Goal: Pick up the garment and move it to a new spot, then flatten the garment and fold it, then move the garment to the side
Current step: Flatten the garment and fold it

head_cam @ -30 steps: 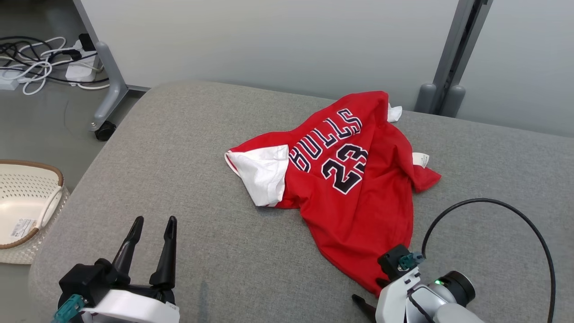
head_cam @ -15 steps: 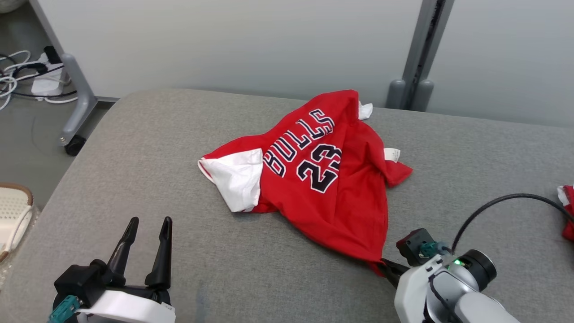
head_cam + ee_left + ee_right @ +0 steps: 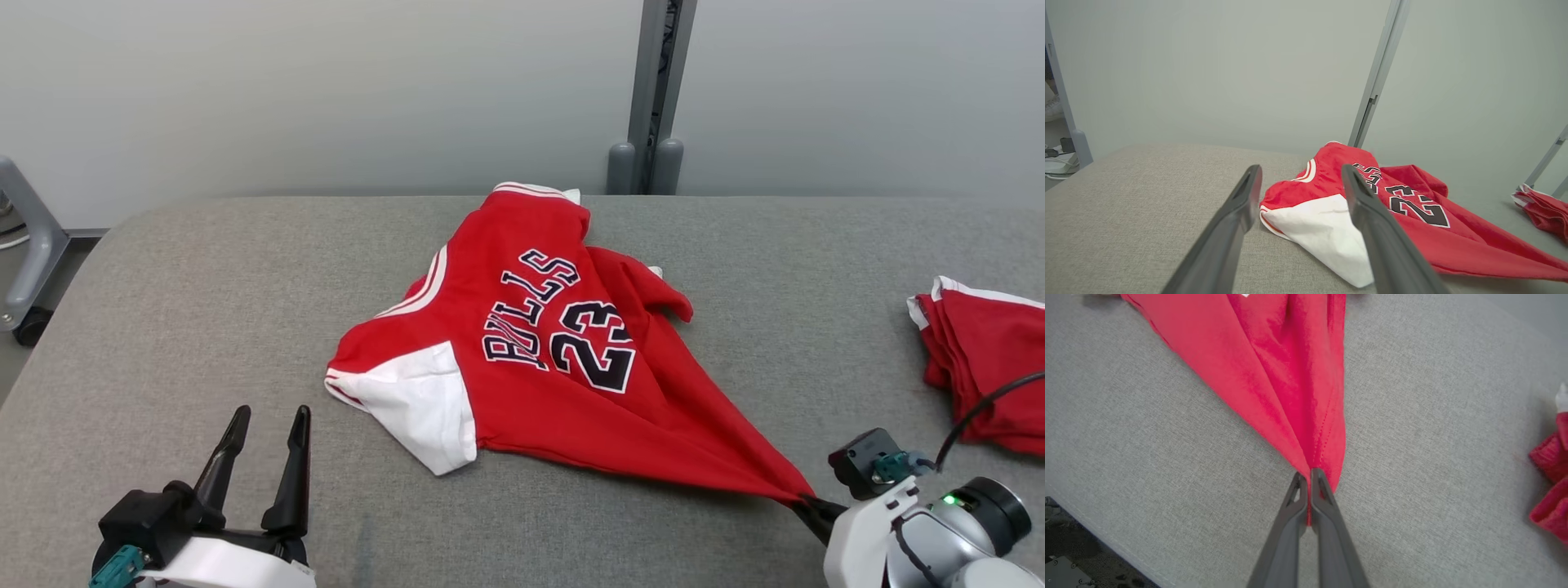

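The garment [image 3: 555,359] lies mid-tabletop [image 3: 204,310], with a folded pile [image 3: 980,351] well apart on its right. The left gripper [image 3: 272,411] is near left; the right gripper [image 3: 807,504] is at the garment's near-right corner.

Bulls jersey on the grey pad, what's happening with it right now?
The right pincer is shut on one corner of the red Bulls 23 jersey, and the cloth runs from it in a taut point across the grey padded surface. The left pincer stands open short of the jersey's white sleeve, touching nothing. Another red garment lies bunched at the surface's right side.
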### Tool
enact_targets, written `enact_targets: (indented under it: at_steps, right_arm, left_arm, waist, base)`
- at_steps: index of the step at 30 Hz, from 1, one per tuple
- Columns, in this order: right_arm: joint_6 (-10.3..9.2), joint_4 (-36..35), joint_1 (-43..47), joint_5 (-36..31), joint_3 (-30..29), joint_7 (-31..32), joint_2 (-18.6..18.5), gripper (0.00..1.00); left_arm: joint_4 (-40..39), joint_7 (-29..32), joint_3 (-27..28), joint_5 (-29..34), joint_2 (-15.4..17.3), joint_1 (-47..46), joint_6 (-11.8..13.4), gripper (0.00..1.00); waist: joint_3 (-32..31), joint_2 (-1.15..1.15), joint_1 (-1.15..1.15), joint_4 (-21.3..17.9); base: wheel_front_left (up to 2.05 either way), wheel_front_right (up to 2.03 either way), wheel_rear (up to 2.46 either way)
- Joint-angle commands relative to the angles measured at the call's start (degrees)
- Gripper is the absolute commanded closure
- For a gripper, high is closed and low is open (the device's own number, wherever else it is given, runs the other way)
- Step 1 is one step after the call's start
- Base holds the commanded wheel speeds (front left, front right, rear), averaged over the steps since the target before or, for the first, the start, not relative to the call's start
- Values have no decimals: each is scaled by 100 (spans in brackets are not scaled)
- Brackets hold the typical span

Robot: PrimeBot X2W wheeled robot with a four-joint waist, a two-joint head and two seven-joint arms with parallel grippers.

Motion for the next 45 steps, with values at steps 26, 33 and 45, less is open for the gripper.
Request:
enact_targets:
  at_steps: [26, 33, 45]
  right_arm:
    - [-1, -692, 534, -441, -1483, -930, 1017, 0]
    - [-1, -814, 433, -587, -1617, -980, 1323, 0]
    - [-1, -915, 309, -745, -1546, -1062, 1596, 0]
  left_arm:
    - [1382, 2400, -1519, 72, 533, -1826, 86, 0]
    - [1857, 3339, -1638, -31, 492, -2584, 81, 0]
    - [2895, 4058, -1795, -152, 538, -3382, 55, 0]
  waist:
    - [206, 0, 0, -566]
    - [453, 0, 0, -995]
    - [786, 0, 0, -1545]
  base:
    - [0, 0, 0]
    - [0, 0, 0]
    - [0, 0, 0]
